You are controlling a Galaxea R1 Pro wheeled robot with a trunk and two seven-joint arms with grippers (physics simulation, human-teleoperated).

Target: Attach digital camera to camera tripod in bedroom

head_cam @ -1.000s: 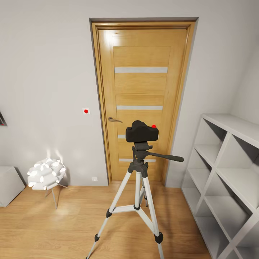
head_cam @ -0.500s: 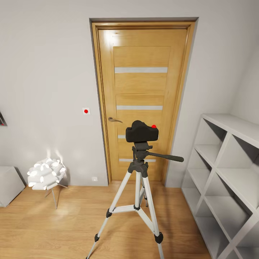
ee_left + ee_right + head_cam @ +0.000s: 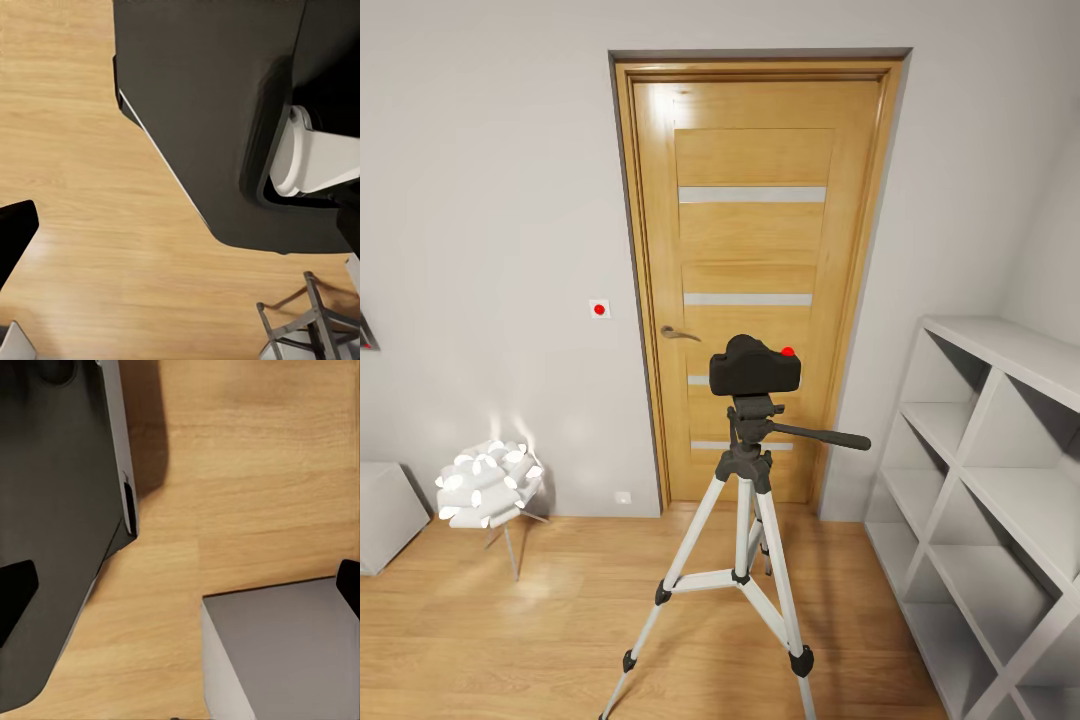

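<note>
The digital camera (image 3: 754,368), matte black with a red button on top, sits on the black head of the camera tripod (image 3: 745,500). The tripod stands on the wood floor in front of the oak door (image 3: 755,270), its pan handle pointing right and its silver-white legs spread. My left gripper (image 3: 180,225) hangs open over the floor, one black fingertip (image 3: 15,229) at the picture's edge. My right gripper (image 3: 180,581) is open too, its fingertips (image 3: 15,585) wide apart with the floor and a grey box below them. Both grippers hang low beside my dark base (image 3: 217,112), far from the camera.
White cube shelving (image 3: 990,480) lines the right wall. A white flower-shaped lamp (image 3: 488,485) stands left of the door, with a grey bed corner (image 3: 385,515) at the far left. A grey box (image 3: 285,652) lies under my right gripper. A folding metal frame (image 3: 307,322) stands near my base.
</note>
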